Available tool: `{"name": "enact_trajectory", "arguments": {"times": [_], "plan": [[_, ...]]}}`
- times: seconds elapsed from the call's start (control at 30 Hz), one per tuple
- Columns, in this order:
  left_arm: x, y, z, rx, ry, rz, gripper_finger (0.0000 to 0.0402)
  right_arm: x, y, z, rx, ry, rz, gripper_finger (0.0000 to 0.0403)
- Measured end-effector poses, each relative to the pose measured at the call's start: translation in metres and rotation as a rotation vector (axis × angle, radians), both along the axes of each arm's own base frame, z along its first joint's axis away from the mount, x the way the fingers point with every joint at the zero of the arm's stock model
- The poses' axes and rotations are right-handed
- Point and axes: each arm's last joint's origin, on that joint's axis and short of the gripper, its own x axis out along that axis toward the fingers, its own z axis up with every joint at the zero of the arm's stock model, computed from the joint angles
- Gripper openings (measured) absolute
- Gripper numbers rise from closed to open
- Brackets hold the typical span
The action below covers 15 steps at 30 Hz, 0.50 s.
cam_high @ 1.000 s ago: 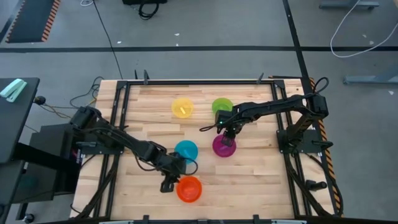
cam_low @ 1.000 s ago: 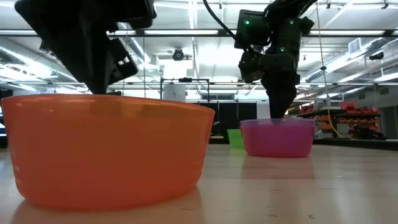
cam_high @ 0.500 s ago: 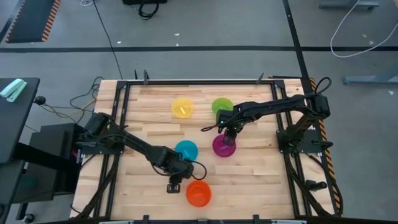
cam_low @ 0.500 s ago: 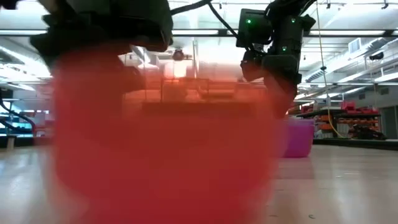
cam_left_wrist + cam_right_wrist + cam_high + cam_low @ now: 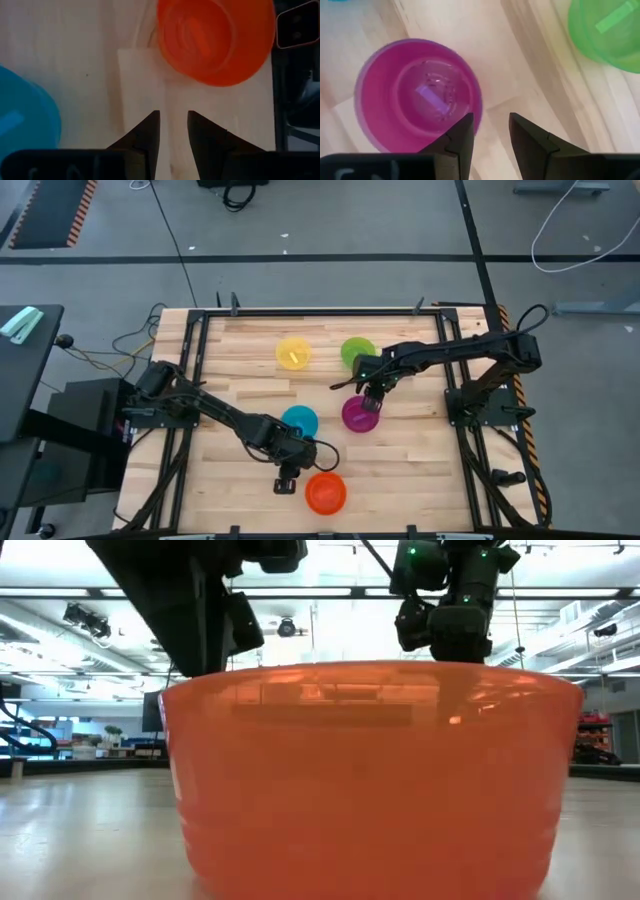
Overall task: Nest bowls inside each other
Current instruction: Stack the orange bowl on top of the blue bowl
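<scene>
Fingers point(image 5: 150, 131) of the left gripper point(image 5: 173, 131) stand slightly parted with nothing between them, only bare wood showing in the gap. In the high view the left gripper point(image 5: 287, 478) hangs just beside the orange bowl point(image 5: 325, 493), on its left side, and does not touch it. The orange bowl sits upright near the table's front edge point(image 5: 330, 531), apart from every other bowl.

Judged step: taking the orange bowl by its rim to carry it to another bowl. To do this well, the fingers should widen, straddle the near wall of the orange bowl point(image 5: 216, 40) with one finger inside and one outside, and close before lifting. A sideways push risks sliding the bowl off the front edge.

The right gripper point(image 5: 490, 131) is likewise slightly open and empty. It hangs over the rim of the magenta bowl point(image 5: 417, 95), with its fingers at the side nearest the green bowl point(image 5: 607, 32). A purple edge shows around the magenta bowl, which suggests a purple bowl beneath it; this cannot be confirmed.

Relative to the magenta bowl point(image 5: 360, 414): the green bowl point(image 5: 356, 351) lies just behind it, the yellow bowl point(image 5: 293, 352) further left of that, and the blue bowl close on the left. The blue bowl stands near the left arm's path and could be knocked on the lift.
</scene>
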Motion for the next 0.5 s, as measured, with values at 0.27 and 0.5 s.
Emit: {"name": "enact_trajectory", "arguments": {"times": [0.27, 0.5], "plan": [[0.001, 0.024, -0.003, 0.108, 0.06, 0.061, 0.0107, -0.001, 0.014, 0.003, -0.007, -0.009, 0.036, 0.013], [0.006, 0.014, 0.001, 0.009, -0.006, -0.01, 0.0107, -0.001, 0.02, 0.003, -0.003, -0.007, 0.043, 0.013]]}}
